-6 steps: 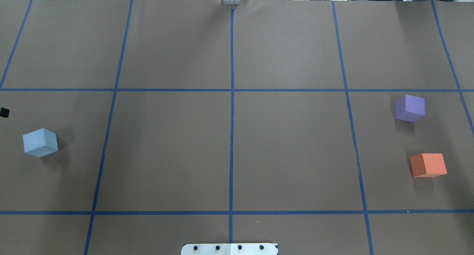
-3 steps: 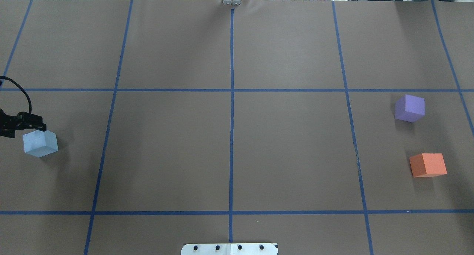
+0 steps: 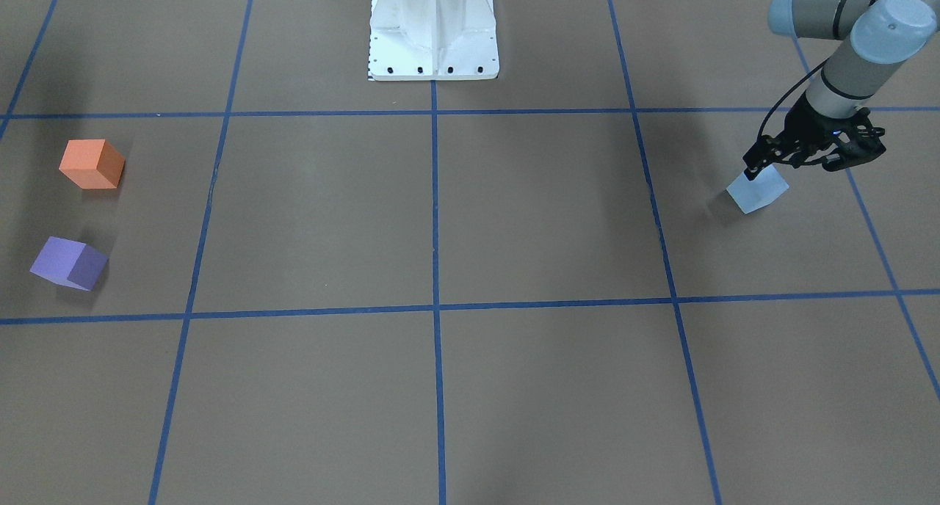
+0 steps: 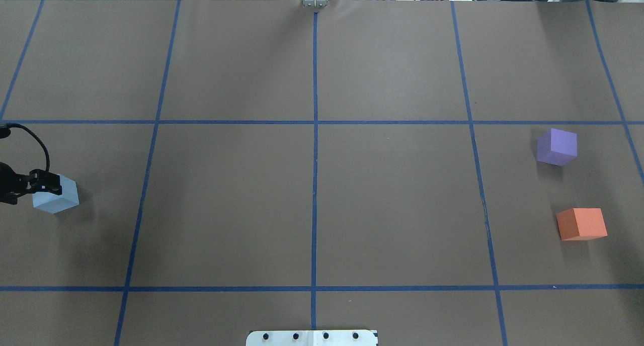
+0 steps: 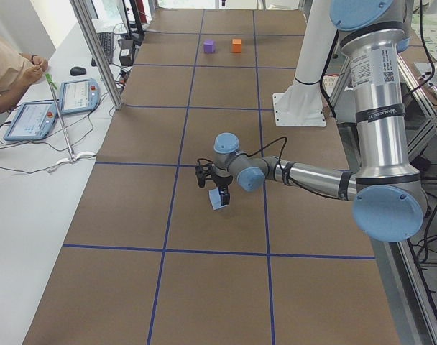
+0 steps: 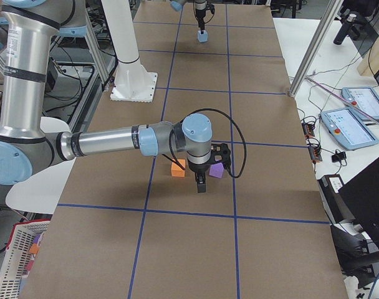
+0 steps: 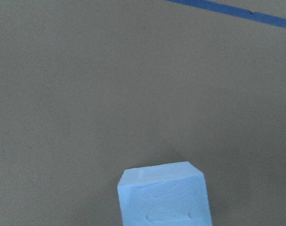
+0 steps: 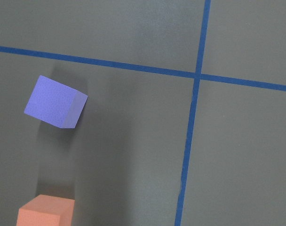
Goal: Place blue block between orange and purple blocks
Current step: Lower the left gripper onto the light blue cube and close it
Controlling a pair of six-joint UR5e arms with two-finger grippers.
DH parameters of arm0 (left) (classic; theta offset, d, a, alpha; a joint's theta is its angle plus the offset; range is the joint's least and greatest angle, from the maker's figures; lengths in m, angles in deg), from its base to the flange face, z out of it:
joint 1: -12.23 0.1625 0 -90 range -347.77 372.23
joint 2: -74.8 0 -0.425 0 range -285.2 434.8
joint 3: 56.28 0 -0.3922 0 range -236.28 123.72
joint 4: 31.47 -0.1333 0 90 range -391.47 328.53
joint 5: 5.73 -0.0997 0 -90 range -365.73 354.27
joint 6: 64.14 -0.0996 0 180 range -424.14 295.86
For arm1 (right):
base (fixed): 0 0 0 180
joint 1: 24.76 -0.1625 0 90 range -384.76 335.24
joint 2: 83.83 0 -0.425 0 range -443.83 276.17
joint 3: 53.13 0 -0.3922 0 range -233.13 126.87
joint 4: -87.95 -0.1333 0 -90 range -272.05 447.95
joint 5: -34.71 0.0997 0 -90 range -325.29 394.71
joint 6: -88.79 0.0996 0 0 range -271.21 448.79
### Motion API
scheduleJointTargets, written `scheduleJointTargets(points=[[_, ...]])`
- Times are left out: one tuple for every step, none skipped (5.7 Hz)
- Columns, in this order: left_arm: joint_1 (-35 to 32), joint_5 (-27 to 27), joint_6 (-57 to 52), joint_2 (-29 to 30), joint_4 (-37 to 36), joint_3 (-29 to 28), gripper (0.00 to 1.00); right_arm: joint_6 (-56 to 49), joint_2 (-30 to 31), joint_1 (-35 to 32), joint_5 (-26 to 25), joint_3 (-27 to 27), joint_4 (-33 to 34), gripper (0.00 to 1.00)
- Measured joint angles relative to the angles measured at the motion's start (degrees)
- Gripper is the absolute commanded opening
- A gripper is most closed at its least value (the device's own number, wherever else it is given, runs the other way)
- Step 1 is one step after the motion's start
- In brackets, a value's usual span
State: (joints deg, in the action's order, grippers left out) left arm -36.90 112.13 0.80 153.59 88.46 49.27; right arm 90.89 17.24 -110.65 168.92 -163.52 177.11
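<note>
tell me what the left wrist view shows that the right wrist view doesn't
Only the left wrist view shows the blue block, alone at the bottom edge. Only the right wrist view shows the purple block and the orange block, which is cut off at the bottom. The two sit apart, beside a crossing of blue tape. Both views share the brown table cover and some blue tape.

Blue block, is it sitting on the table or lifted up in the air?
Sitting down. The blue block rests on the table, its shadow touching it; the left claw hovers just over it.
</note>
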Motion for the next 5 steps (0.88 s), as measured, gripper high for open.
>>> scheduleJointTargets(points=[[0.3, -0.1, 0.1, 0.4, -0.2, -0.2, 1.0, -0.1, 0.0, 0.0, 0.0, 0.0, -0.3, 1.0], [0.6, -0.1, 0.1, 1.2, -0.2, -1.0, 1.0, -0.1, 0.0, 0.0, 0.0, 0.0, -0.4, 1.0], [1.1, 0.0, 0.2, 2.6, 0.0, -2.4, 1.0, -0.1, 0.0, 0.0, 0.0, 0.1, -0.4, 1.0], [2.0, -0.5, 0.2, 4.4, 0.1, -4.7, 1.0, -0.1, 0.0, 0.0, 0.0, 0.1, -0.4, 1.0], [3.1, -1.4, 0.1, 6.0, 0.1, -7.1, 0.79, 0.0, 0.1, 0.0, 0.0, 0.1, -0.4, 1.0]])
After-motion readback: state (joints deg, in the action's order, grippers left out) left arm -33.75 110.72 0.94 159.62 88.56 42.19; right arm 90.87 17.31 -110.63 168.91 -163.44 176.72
